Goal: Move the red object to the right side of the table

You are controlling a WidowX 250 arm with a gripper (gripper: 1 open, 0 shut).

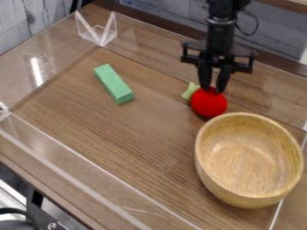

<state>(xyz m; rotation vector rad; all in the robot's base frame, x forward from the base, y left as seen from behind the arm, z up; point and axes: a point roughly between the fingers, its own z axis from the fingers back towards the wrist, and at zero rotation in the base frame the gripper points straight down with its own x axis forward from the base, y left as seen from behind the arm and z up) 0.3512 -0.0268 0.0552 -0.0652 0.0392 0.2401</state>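
The red strawberry toy (209,103) lies on the brown wood-grain counter (132,144), directly below the pincer (217,83) as seen from the camera. Its green leafy cap (189,91) points up and to the left of the view. The pincer's fingertips are close to the toy's top; whether they touch or grip it, and how wide they stand, I cannot tell. Just below the toy in the view sits a round wooden bowl (249,160), and well apart to the left is a green rectangular block (114,83). Low clear walls border the counter, with a dark floor beyond.
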